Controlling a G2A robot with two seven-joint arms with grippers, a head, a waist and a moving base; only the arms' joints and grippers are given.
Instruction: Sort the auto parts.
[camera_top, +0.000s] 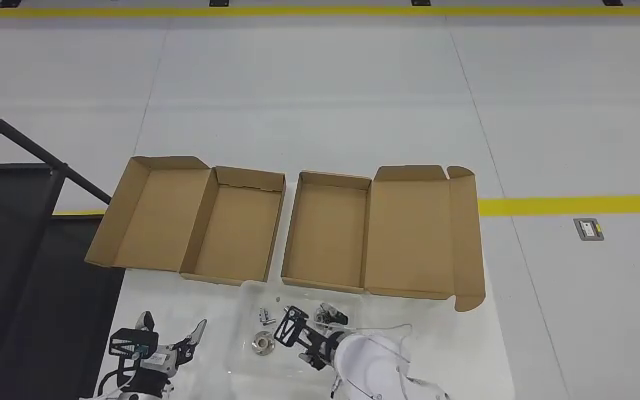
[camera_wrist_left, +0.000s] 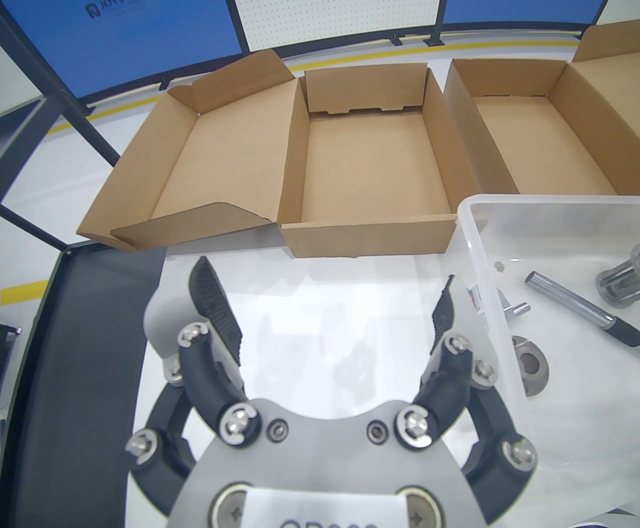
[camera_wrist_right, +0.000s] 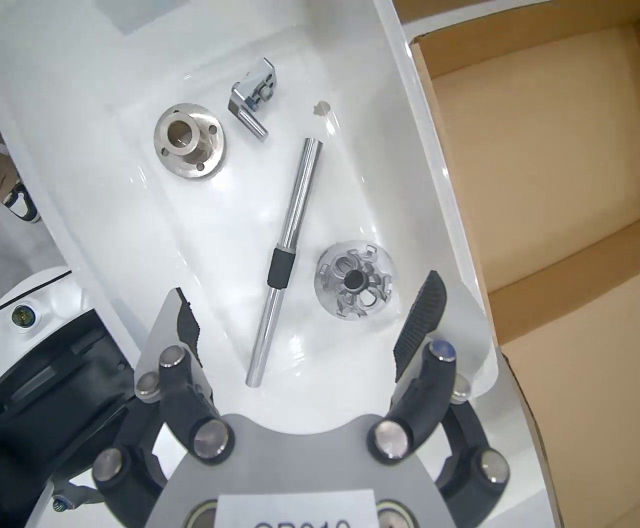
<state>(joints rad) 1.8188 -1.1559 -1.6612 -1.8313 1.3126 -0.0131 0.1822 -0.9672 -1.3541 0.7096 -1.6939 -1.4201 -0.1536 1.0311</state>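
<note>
The left gripper (camera_wrist_left: 325, 280) is spread wide and holds nothing. It hangs above bare white bench (camera_wrist_left: 320, 310) near the front left corner, just beside the outer wall of the clear bin (camera_wrist_left: 480, 260), and points roughly level toward the far edge. One of its ribbed pads (camera_wrist_left: 220, 310) shows fully, touching nothing.

The right gripper (camera_wrist_right: 307, 295) is also spread wide and empty. It is poised over the bin, which sits at the middle of the bench's front edge, and looks down into it at a slant.

Four metal parts lie apart on the bin floor:
- A rod with a black sleeve (camera_wrist_right: 285, 255) lies nearest the gap between the right gripper's fingers.
- A finned round casting (camera_wrist_right: 355, 287) lies just beside the rod.
- A flanged hub (camera_wrist_right: 189, 140) lies farther off.
- A small bracket with a pin (camera_wrist_right: 252, 100) lies near the hub.

Beyond the bin, the left box (camera_wrist_left: 370, 165) and the right box (camera_wrist_left: 540, 140) stand side by side with their lids folded outward, and nothing lies in either.
</note>
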